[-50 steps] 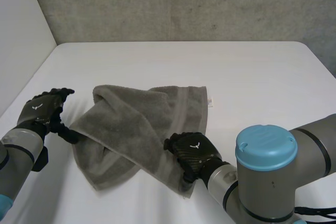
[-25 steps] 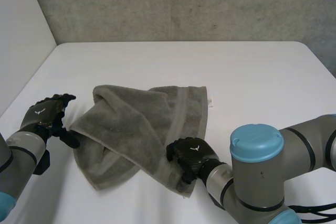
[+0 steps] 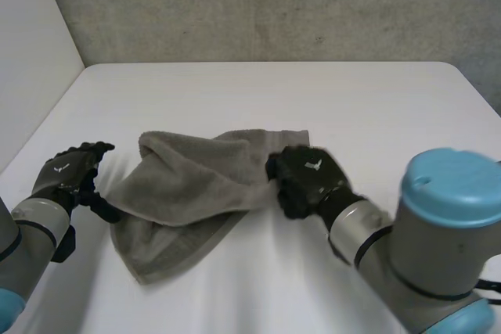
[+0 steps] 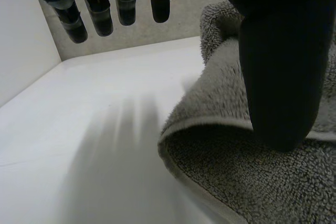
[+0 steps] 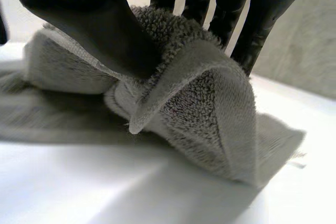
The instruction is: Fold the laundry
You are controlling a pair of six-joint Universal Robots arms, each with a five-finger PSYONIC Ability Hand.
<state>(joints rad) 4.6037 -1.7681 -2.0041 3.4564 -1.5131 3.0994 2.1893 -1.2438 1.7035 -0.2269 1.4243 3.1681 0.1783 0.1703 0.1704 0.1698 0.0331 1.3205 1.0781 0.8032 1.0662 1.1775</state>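
R hand [image 3: 309, 179] carried towel [image 3: 180, 185] corner fwd, fingers [image 5: 265, 3] pinching it; L hand [image 3: 64, 174] open at edge.

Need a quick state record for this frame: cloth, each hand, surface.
cloth: grey towel, crumpled, partly doubled over itself
left: left hand open at the towel's left edge, thumb resting on it, fingers straight and clear of it
right: right hand pinching the towel's right edge between thumb and fingers, that edge lifted
surface: white table
fold: not yet finished
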